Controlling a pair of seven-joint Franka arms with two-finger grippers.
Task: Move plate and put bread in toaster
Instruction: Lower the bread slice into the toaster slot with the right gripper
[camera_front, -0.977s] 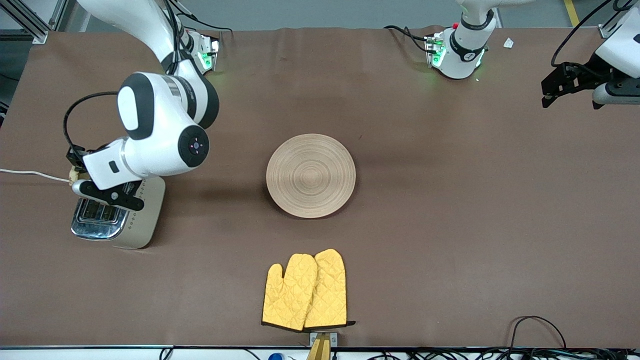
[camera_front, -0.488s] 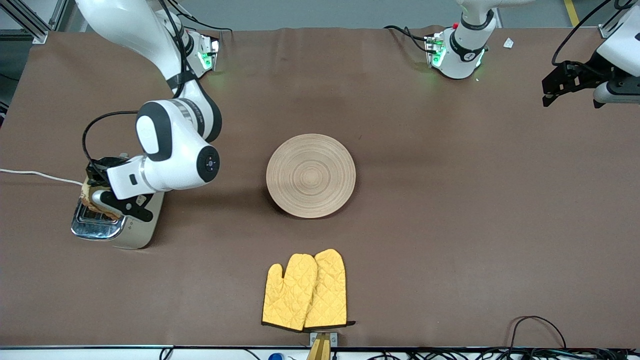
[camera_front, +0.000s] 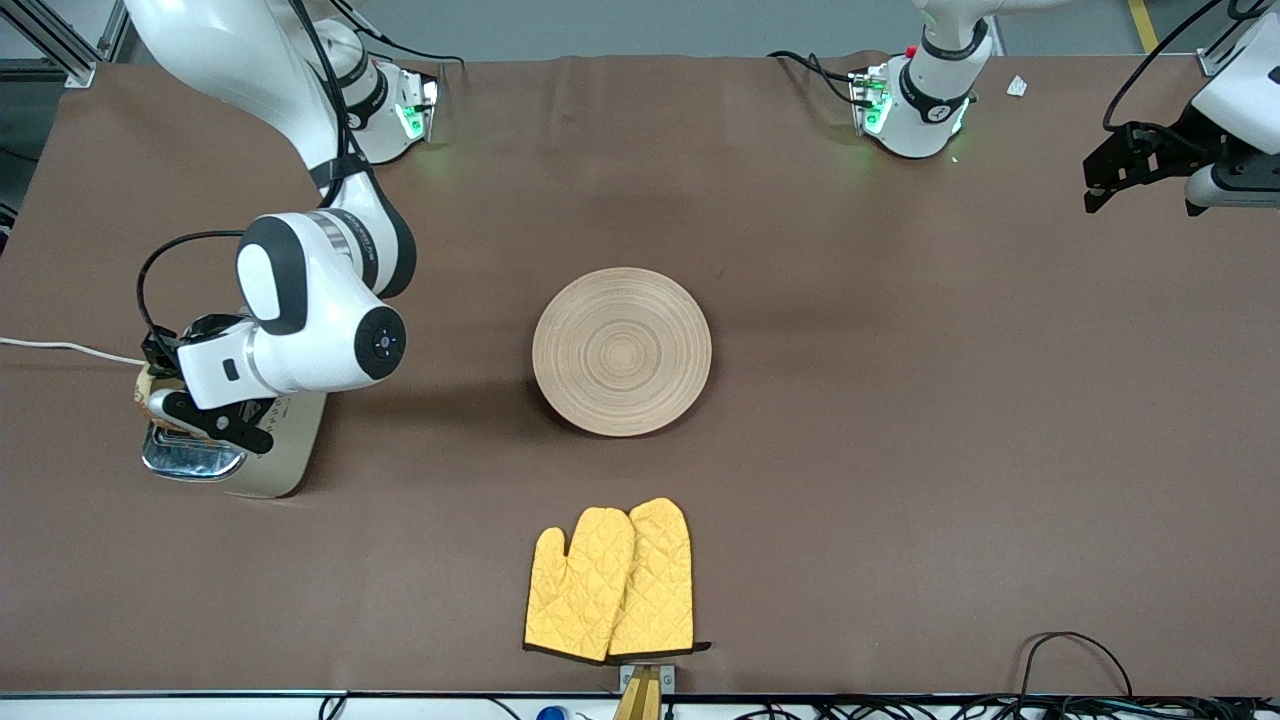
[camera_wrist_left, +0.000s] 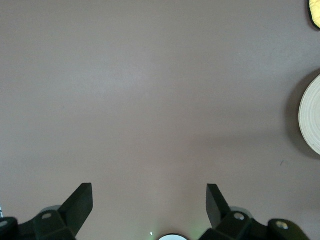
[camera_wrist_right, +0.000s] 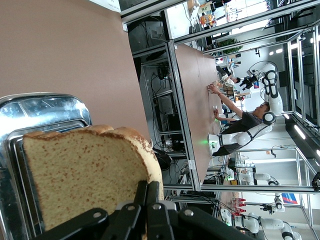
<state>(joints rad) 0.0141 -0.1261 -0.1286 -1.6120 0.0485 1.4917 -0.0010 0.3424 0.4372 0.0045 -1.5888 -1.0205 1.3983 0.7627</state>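
My right gripper (camera_front: 158, 398) is shut on the crust edge of the bread (camera_wrist_right: 80, 175), a speckled brown slice held upright over the toaster (camera_front: 262, 462) at the right arm's end of the table. Only a sliver of the bread (camera_front: 146, 384) shows beside the wrist in the front view. In the right wrist view the toaster's chrome top (camera_wrist_right: 45, 112) lies right under the slice; whether the slice sits in a slot is hidden. The round wooden plate (camera_front: 621, 350) lies bare at the table's middle. My left gripper (camera_front: 1096, 192) waits open in the air at the left arm's end, nothing between its fingers (camera_wrist_left: 80, 200).
A pair of yellow oven mitts (camera_front: 610, 585) lies nearer to the front camera than the plate. The toaster's white cord (camera_front: 60, 347) runs off the table's end. The left wrist view catches the plate's rim (camera_wrist_left: 312, 120) and bare brown cloth.
My right gripper has swung with the bread over the toaster's top, ending a little lower. The left arm, plate and mitts have not moved.
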